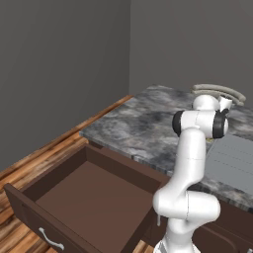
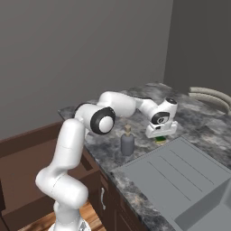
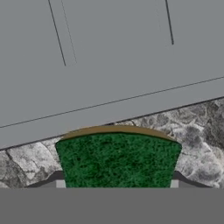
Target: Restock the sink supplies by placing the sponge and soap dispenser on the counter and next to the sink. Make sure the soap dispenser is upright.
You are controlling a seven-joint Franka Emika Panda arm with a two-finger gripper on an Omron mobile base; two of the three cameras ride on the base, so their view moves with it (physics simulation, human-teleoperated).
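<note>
One small flat green sponge with a yellow layer (image 3: 118, 159) pinched in the claw (image 2: 161, 136), low over the dark grey marbled stone bench (image 2: 194, 115) at the light grey ribbed sink's (image 2: 180, 176) rim, small grey soap dispenser with tan pump (image 2: 127, 141) upright nearby on the bench

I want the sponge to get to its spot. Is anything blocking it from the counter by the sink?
Nothing visible is in the way. The sponge sits between the jaws of the gripper, right over the counter at the edge of the sink. The soap dispenser stands upright off to one side.
</note>
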